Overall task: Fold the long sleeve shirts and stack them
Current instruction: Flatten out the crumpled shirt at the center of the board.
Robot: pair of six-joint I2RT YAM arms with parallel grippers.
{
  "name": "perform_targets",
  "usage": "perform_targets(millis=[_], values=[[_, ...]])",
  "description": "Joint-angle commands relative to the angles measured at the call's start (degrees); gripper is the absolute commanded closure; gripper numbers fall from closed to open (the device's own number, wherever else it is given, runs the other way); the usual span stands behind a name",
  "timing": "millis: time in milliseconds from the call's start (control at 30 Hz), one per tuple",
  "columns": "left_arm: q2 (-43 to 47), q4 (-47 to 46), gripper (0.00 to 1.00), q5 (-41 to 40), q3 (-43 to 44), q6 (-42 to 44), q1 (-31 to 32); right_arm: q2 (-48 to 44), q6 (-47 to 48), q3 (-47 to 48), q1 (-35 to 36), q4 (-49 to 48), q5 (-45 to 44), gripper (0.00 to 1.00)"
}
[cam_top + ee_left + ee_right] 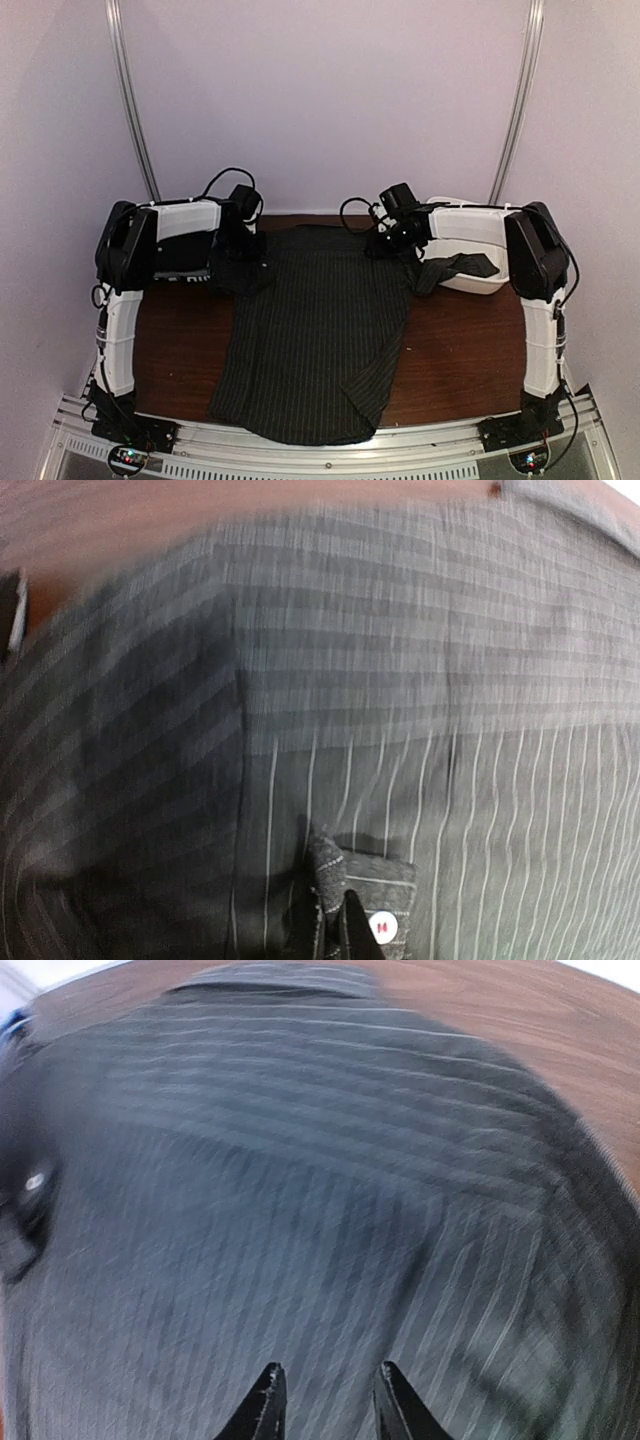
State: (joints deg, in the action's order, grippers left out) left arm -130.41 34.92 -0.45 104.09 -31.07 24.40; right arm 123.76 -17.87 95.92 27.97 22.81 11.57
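Here, top view: the pinstriped shirt lies flat on the brown table, long axis from 12 to 6 o'clock, collar end at 12 and hem reaching the table's near edge by the metal rail. The left gripper sits at the shirt's 10 o'clock corner and the right gripper at its 2 o'clock corner. A dark strip of cloth runs from that shoulder onto the white tub at 3 o'clock. Bare wood lies open on both sides of the shirt's lower half; pale walls close the scene at 12. Left wrist view (blurred): the left gripper has its fingers pressed together on a fold of the striped cloth, a white button just beside them. Right wrist view (blurred): the right gripper has its fingertips spread apart above the striped cloth with nothing between them; wood shows at 1 o'clock.
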Motion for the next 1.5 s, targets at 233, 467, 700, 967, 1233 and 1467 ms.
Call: perform_targets(millis=[233,467,700,967,1233,1467], values=[[19.7,-5.9,0.96,5.5,-24.2,-2.2,6.9,-19.5,-2.6,-25.7,16.0,-5.3,-0.4,0.63],[25.7,-9.7,0.96,6.0,-39.8,-4.4,8.0,-25.3,-7.1,-33.9,26.3,-6.5,-1.7,0.61],[28.6,-6.5,0.96,-3.3,-44.9,-5.5,7.4,-28.5,-13.9,-37.9,37.6,-3.6,-10.6,0.53],[38.9,-0.2,0.96,-11.3,-45.0,-6.4,3.6,-28.3,-20.5,-39.4,46.3,-2.2,-15.8,0.42],[47.7,4.8,0.92,-16.7,-51.1,-6.2,-2.8,-22.9,-23.4,-32.9,51.2,1.3,-19.6,0.38],[51.6,2.0,0.83,-14.1,-57.7,-6.7,-8.4,-18.0,-24.4,-30.3,52.7,3.4,-21.4,0.37]])
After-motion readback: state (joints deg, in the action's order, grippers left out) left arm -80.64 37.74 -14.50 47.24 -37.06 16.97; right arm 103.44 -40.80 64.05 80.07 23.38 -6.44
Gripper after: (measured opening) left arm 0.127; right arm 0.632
